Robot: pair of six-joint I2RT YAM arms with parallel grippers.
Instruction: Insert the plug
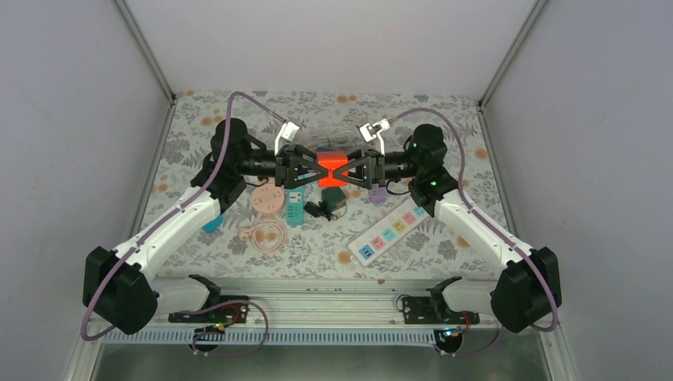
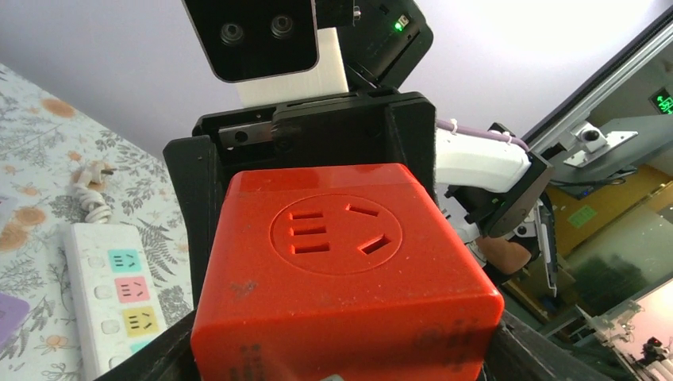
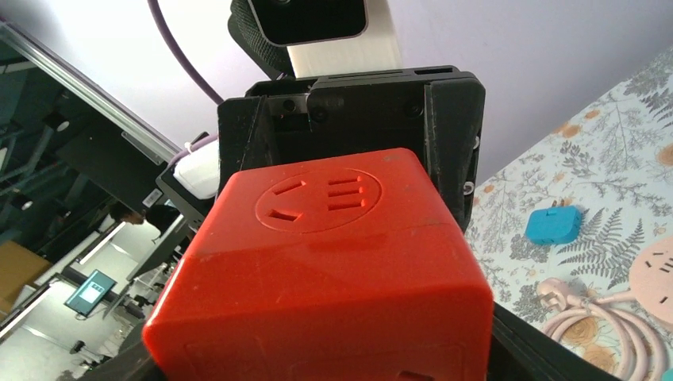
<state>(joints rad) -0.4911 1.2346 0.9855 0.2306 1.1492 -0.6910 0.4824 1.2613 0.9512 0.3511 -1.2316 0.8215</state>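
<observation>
Red cube [image 1: 328, 170] between opposing fingers [image 2: 182, 198]

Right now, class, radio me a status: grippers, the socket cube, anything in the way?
Left gripper, right gripper: both shut on red socket cube, held above the mat. Visible sockets empty, nothing inserted. Neither gripper free.
</observation>
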